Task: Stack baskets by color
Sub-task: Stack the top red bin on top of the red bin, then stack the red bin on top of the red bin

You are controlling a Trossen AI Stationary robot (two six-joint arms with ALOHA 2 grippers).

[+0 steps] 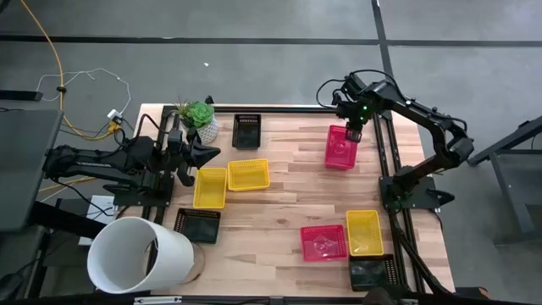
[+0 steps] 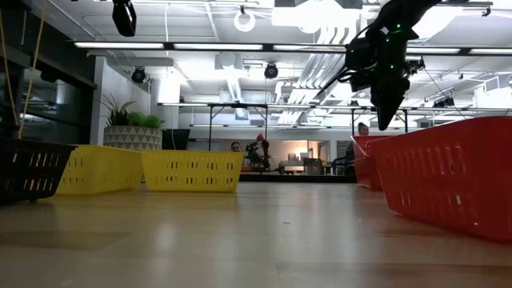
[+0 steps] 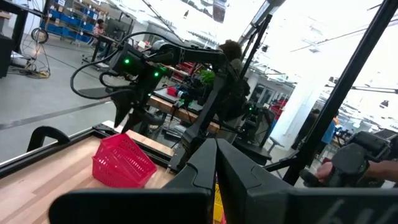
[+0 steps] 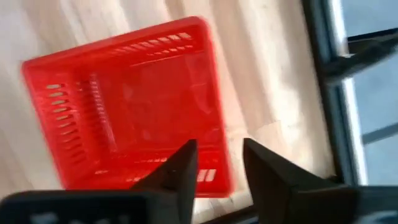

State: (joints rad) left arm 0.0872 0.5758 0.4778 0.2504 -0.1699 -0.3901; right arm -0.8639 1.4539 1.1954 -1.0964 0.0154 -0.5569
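**Right gripper released above a pink-red basket at the table's far right**

The wooden table (image 1: 279,199) is a pale butcher-block plank surface with a dark metal frame along its edges; on its near left corner stands the large white cylinder (image 1: 140,254), smooth and hollow, its open top facing up. The left arm waits at the table's left edge, its left gripper (image 1: 207,153) clenched tight beside the potted plant (image 1: 200,114).

The right gripper (image 1: 353,134) hangs just above the far rim of a pink-red basket (image 1: 340,147) that sits upright on the table; in the right wrist view its two dark fingers (image 4: 177,171) stand apart, released, over the basket's rim with nothing between them.

The baskets are shallow rectangular plastic trays with slotted mesh walls; a second pink-red basket (image 1: 323,242) sits near the front, touching a yellow basket (image 1: 364,233), with a black basket (image 1: 373,273) just in front of them. Two more yellow baskets (image 1: 248,174) (image 1: 210,188) lie side by side left of centre; one black basket (image 1: 246,131) sits at the far edge and another black one (image 1: 197,225) by the cylinder.
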